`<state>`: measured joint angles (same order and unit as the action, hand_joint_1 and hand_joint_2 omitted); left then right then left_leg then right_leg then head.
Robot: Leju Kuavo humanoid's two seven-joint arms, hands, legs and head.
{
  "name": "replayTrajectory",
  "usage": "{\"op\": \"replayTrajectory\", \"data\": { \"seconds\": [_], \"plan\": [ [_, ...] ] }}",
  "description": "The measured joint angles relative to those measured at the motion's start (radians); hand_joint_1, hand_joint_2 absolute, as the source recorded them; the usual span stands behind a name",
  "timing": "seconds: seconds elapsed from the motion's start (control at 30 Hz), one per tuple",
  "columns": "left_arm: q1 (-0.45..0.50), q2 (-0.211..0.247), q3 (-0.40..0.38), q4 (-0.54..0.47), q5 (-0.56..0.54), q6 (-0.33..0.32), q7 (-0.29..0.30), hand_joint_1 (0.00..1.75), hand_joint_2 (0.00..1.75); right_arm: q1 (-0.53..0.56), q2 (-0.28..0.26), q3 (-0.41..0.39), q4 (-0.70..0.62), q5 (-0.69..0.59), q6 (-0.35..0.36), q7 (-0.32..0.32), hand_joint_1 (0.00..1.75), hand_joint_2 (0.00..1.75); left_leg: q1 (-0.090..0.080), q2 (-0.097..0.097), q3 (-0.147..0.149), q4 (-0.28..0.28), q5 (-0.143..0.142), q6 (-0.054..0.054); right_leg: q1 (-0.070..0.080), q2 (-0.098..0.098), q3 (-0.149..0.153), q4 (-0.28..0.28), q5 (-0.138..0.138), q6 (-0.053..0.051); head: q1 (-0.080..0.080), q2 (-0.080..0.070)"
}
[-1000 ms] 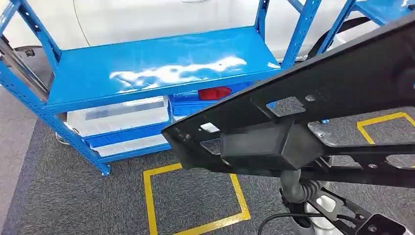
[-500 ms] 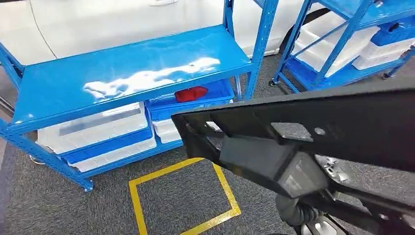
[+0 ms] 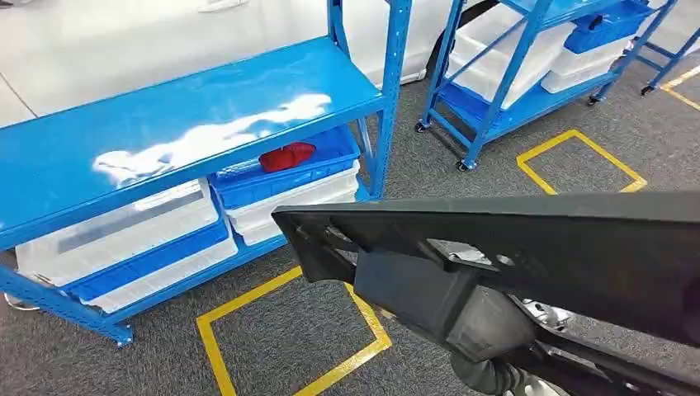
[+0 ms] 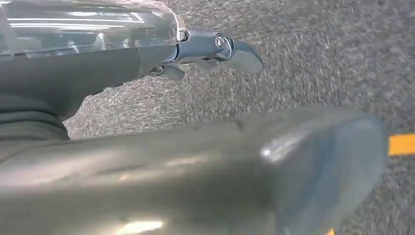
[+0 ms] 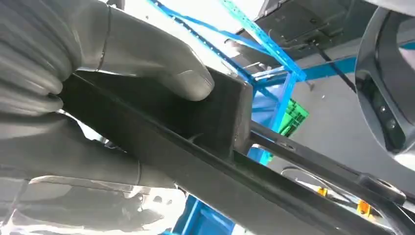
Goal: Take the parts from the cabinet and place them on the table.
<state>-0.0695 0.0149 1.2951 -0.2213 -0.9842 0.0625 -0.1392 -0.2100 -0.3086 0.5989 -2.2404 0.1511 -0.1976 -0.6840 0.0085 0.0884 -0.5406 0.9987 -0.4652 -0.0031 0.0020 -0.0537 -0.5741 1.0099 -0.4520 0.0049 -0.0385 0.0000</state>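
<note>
Item: black panel part, long, flat, pierced with cut-outs, with a boxy block on its underside. It is carried low across the head view from near the centre to 3 o'clock, clear of the shelves.

Handling (judged): rigid moulded plastic, light for its length, prone to swinging at the free end; best held at the boxy block, where the section is thickest.

Right robot hand: clamped on the block, thumb pressed over its upper face. Left robot hand: open and empty.

Surroundings: blue shelf rack at 10 o'clock, bins and a red piece beneath; second blue rack at 1 o'clock; yellow floor squares. The upright between the racks stands nearest the panel's sweep.
</note>
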Motion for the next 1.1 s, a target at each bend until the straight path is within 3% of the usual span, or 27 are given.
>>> {"op": "replayTrajectory", "data": {
  "seconds": [0.07, 0.1, 0.13, 0.17, 0.23, 0.27, 0.3, 0.33, 0.37, 0.4, 0.43, 0.47, 0.57, 0.6, 0.63, 0.67, 0.7, 0.77, 0.8, 0.83, 0.9, 0.93, 0.97, 1.03, 1.1],
  "plan": [
    [-0.001, -0.006, 0.000, 0.000, -0.010, -0.004, -0.004, 0.00, 0.00, 0.006, 0.000, 0.000, 0.001, 0.014, -0.002, 0.000, 1.75, 1.75, 0.000, 0.018, 0.005, -0.005, 0.001, -0.011, 0.002, 0.018, -0.007, 0.000, 0.002, -0.012, 0.000, 0.000],
    [-0.002, -0.009, 0.000, 0.000, -0.012, -0.004, -0.005, 0.00, 0.00, 0.007, 0.000, 0.000, 0.001, 0.019, -0.002, 0.000, 1.75, 1.75, 0.002, 0.017, 0.003, -0.001, -0.006, -0.018, -0.009, 0.029, 0.000, -0.011, 0.010, -0.022, 0.000, 0.000],
    [-0.004, -0.013, -0.001, 0.000, -0.014, -0.005, -0.006, 0.00, 0.00, 0.007, -0.001, 0.000, 0.001, 0.022, -0.003, 0.000, 1.75, 1.75, 0.005, -0.030, -0.001, 0.019, -0.024, -0.023, -0.009, 0.035, 0.001, -0.015, 0.013, -0.028, 0.000, 0.000],
    [-0.003, -0.015, -0.001, 0.000, -0.016, -0.005, -0.006, 0.00, 0.00, 0.006, -0.001, 0.000, 0.002, 0.023, -0.003, 0.000, 1.75, 1.75, 0.008, -0.059, -0.023, 0.072, -0.061, -0.024, -0.009, 0.041, -0.001, -0.015, 0.015, -0.033, 0.000, 0.000],
    [0.002, -0.016, -0.001, 0.000, -0.017, -0.005, -0.006, 0.00, 0.00, 0.009, -0.001, 0.000, 0.002, 0.026, -0.003, 0.000, 1.75, 1.75, 0.009, -0.080, -0.100, 0.240, -0.143, -0.027, -0.007, 0.064, -0.005, -0.015, 0.016, -0.037, 0.000, 0.000],
    [0.005, -0.016, -0.001, 0.000, -0.018, -0.004, -0.006, 0.00, 0.00, 0.011, -0.001, 0.000, 0.003, 0.027, -0.003, 0.000, 1.75, 1.75, 0.009, -0.081, -0.135, 0.313, -0.163, -0.029, -0.005, 0.078, -0.007, -0.014, 0.017, -0.038, 0.000, 0.000],
    [0.007, -0.016, -0.001, 0.000, -0.022, -0.002, -0.004, 0.00, 0.00, 0.015, -0.001, 0.000, 0.003, 0.028, -0.003, 0.000, 1.75, 1.75, 0.009, -0.081, -0.142, 0.324, -0.153, -0.028, -0.005, 0.090, -0.006, -0.013, 0.017, -0.038, 0.000, 0.000],
    [0.007, -0.018, -0.001, 0.000, -0.022, 0.001, -0.003, 0.00, 0.00, 0.019, -0.001, 0.000, 0.003, 0.031, -0.003, 0.000, 1.75, 1.75, 0.009, -0.082, -0.125, 0.284, -0.118, -0.027, -0.005, 0.102, -0.004, -0.012, 0.017, -0.038, 0.000, 0.000],
    [0.005, -0.019, -0.001, 0.000, -0.024, 0.006, -0.003, 0.00, 0.00, 0.022, -0.001, 0.000, 0.003, 0.038, -0.002, 0.000, 1.75, 1.75, 0.009, -0.085, -0.089, 0.208, -0.072, -0.025, -0.005, 0.114, -0.003, -0.010, 0.017, -0.037, 0.000, 0.000],
    [0.004, -0.019, -0.001, 0.000, -0.023, 0.010, -0.002, 0.00, 0.00, 0.022, -0.001, 0.002, 0.003, 0.044, 0.002, 0.000, 1.75, 1.75, 0.010, -0.100, -0.043, 0.107, -0.021, -0.021, -0.005, 0.126, -0.002, -0.007, 0.016, -0.034, 0.000, 0.000],
    [0.004, -0.019, -0.001, 0.000, -0.023, 0.015, 0.001, 0.00, 0.00, 0.022, -0.001, 0.003, 0.004, 0.047, 0.006, 0.000, 1.75, 1.75, 0.010, -0.133, -0.008, 0.028, 0.008, -0.014, -0.006, 0.135, -0.003, -0.004, 0.014, -0.032, 0.000, 0.000],
    [0.001, -0.019, -0.001, 0.000, -0.022, 0.018, 0.005, 0.00, 0.00, 0.021, -0.001, 0.005, 0.005, 0.047, 0.011, 0.000, 1.75, 1.75, 0.013, -0.162, 0.002, 0.003, -0.008, -0.011, 0.001, 0.143, -0.008, 0.002, 0.013, -0.025, 0.000, 0.000],
    [-0.001, -0.021, -0.001, 0.000, -0.024, 0.031, 0.027, 0.00, 0.00, 0.021, -0.001, 0.005, 0.015, 0.017, 0.049, 0.000, 1.75, 1.75, 0.003, -0.136, 0.000, 0.004, -0.006, -0.002, -0.013, 0.175, -0.019, -0.002, 0.023, -0.004, 0.000, 0.000],
    [-0.004, -0.024, -0.001, 0.000, -0.027, 0.034, 0.035, 0.00, 0.00, 0.020, -0.001, 0.005, 0.021, 0.004, 0.070, 0.000, 1.75, 1.75, 0.012, -0.124, 0.004, -0.007, 0.002, 0.007, -0.007, 0.185, -0.023, -0.002, 0.024, 0.005, 0.000, 0.000],
    [-0.008, -0.031, -0.001, 0.000, -0.034, 0.035, 0.040, 0.00, 0.00, 0.022, 0.000, 0.005, 0.027, -0.002, 0.085, 0.000, 1.75, 1.75, 0.013, -0.109, 0.008, -0.014, 0.007, 0.013, -0.009, 0.146, -0.027, 0.016, 0.012, 0.006, 0.000, 0.000],
    [-0.008, -0.032, -0.002, 0.000, -0.036, 0.037, 0.041, 0.00, 0.00, 0.018, 0.000, 0.005, 0.034, -0.008, 0.093, 0.000, 1.75, 1.75, 0.013, -0.103, 0.008, -0.016, 0.008, 0.018, -0.006, 0.103, -0.048, 0.057, -0.017, 0.008, 0.000, 0.000],
    [-0.006, -0.033, -0.002, 0.000, -0.037, 0.038, 0.045, 0.00, 0.00, 0.015, 0.000, 0.005, 0.041, -0.013, 0.095, 0.000, 1.75, 1.75, 0.012, -0.090, 0.007, -0.016, 0.008, 0.020, -0.009, 0.079, -0.088, 0.138, -0.061, 0.012, 0.000, 0.000],
    [0.000, -0.037, -0.002, 0.000, -0.041, 0.038, 0.047, 0.00, 0.00, 0.016, 0.004, 0.005, 0.056, -0.019, 0.109, 0.000, 1.75, 1.75, 0.010, -0.067, 0.007, -0.016, 0.006, 0.021, -0.015, 0.066, -0.160, 0.283, -0.116, 0.019, 0.000, 0.000],
    [0.000, -0.039, -0.003, 0.000, -0.041, 0.038, 0.049, 0.00, 0.00, 0.016, 0.008, 0.005, 0.069, -0.028, 0.125, 0.000, 1.75, 1.75, 0.010, -0.053, 0.006, -0.015, 0.005, 0.020, -0.018, 0.064, -0.175, 0.311, -0.114, 0.023, 0.000, 0.000],
    [-0.001, -0.042, -0.005, 0.000, -0.041, 0.038, 0.050, 0.00, 0.00, 0.015, 0.012, 0.005, 0.082, -0.038, 0.141, 0.000, 1.75, 1.75, 0.011, -0.043, 0.007, -0.014, 0.004, 0.019, -0.022, 0.060, -0.164, 0.289, -0.090, 0.025, 0.000, 0.000],
    [-0.005, -0.054, -0.005, 0.000, -0.032, 0.040, 0.055, 0.00, 0.00, 0.004, 0.022, 0.005, 0.105, -0.067, 0.191, 0.000, 1.75, 1.75, 0.011, -0.025, 0.010, -0.009, -0.002, 0.012, -0.026, 0.039, -0.082, 0.130, -0.008, 0.025, 0.000, 0.000],
    [-0.006, -0.058, -0.005, 0.000, -0.030, 0.042, 0.054, 0.00, 0.00, -0.008, 0.032, 0.005, 0.115, -0.079, 0.213, 0.000, 1.75, 1.75, 0.010, -0.018, 0.013, -0.006, -0.006, 0.006, -0.025, 0.003, -0.034, 0.045, 0.022, 0.023, 0.000, 0.000],
    [-0.006, -0.060, -0.005, 0.000, -0.024, 0.043, 0.050, 0.00, 0.00, -0.026, 0.042, 0.004, 0.127, -0.092, 0.234, 0.000, 1.75, 1.75, 0.000, -0.009, 0.012, -0.002, -0.012, -0.002, -0.013, -0.040, -0.021, 0.013, 0.004, 0.014, 0.000, 0.000],
    [-0.007, -0.070, -0.005, 0.001, -0.016, 0.045, 0.034, 0.00, 0.00, -0.056, 0.068, -0.006, 0.152, -0.121, 0.281, 0.000, 1.75, 1.75, 0.000, 0.010, 0.018, -0.003, -0.015, -0.013, -0.012, -0.009, -0.029, 0.015, 0.009, 0.000, 0.000, 0.000],
    [-0.011, -0.076, -0.005, 0.001, -0.012, 0.045, 0.026, 0.00, 0.00, -0.077, 0.087, -0.019, 0.169, -0.139, 0.314, 0.000, 1.75, 1.75, 0.002, 0.028, 0.022, -0.006, -0.016, -0.024, -0.008, 0.010, -0.032, 0.012, 0.013, -0.012, 0.000, 0.000]
  ]
}}
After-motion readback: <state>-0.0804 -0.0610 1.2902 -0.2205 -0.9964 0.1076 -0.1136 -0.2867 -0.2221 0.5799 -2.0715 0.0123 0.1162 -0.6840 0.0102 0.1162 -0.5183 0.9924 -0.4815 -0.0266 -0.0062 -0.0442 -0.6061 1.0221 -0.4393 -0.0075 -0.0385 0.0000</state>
